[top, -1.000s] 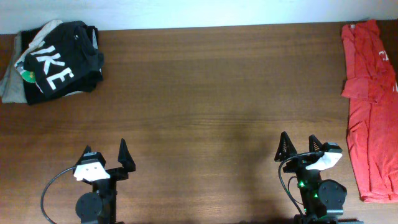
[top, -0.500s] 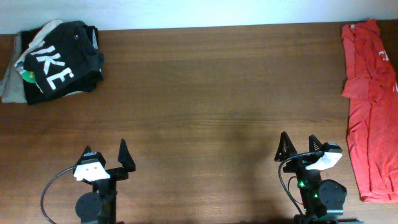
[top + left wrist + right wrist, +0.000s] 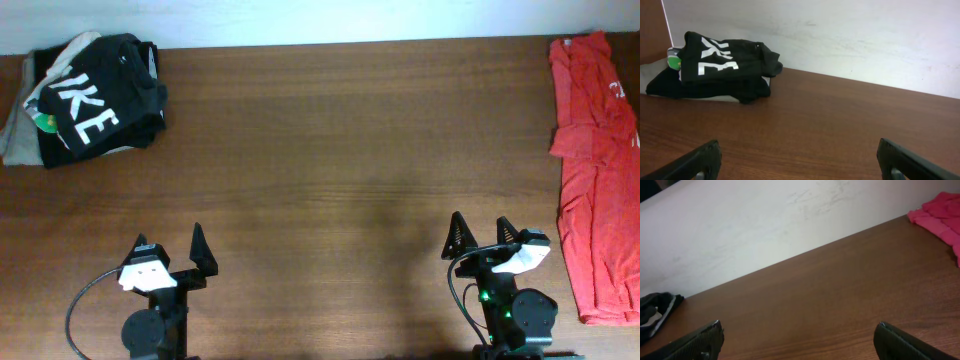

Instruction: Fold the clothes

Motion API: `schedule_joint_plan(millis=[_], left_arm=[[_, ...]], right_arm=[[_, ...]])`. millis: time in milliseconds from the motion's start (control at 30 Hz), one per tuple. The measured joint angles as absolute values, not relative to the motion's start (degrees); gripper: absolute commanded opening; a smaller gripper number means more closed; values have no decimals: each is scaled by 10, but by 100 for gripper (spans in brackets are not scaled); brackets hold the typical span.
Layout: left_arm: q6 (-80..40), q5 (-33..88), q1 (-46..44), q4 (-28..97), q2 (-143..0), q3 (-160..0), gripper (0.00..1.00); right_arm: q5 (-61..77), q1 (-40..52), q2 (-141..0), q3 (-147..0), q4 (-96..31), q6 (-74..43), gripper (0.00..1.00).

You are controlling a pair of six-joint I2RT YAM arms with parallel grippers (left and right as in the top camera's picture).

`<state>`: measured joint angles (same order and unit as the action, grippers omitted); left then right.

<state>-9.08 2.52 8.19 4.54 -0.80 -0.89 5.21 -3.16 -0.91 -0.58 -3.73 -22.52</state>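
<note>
I see the red shirt (image 3: 597,170) lying along the right edge of the table (image 3: 330,150). It runs from the far side down toward me. It is long and a bit bunched up, and some of it goes off the right side of the top view. Nothing is touching it. In my right wrist view I see only a small part of it, up in the right corner, close to the white wall (image 3: 765,230).

My right gripper (image 3: 480,225) sits at the near edge of the table. It is near the shirt but apart from it. Its 2 fingers (image 3: 900,342) are spread wide, with only bare wood between them.

My left gripper (image 3: 168,240) sits at the near edge too, on the left side, well apart from the shirt. Its 2 fingers (image 3: 695,162) are spread wide too and hold nothing.

In the far left corner, a black top (image 3: 100,100) with big white letters lies on a grey top (image 3: 15,135). A small green bit (image 3: 45,122) peeks out at the left side of the black top.
</note>
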Motion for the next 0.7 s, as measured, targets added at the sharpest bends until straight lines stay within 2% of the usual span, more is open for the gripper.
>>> schedule_joint_plan(millis=[167,400,700], left_arm=[[-91,25,82,45,-8,-9,99],[-91,25,82,45,-8,-9,99],[-91,25,82,45,-8,-9,99]], right_arm=[[77,-32,-9,-6,-34,-225,99],[195,-32,-9,-6,-20,-225,99],[228,-32,-9,-6,-20,-226,98]])
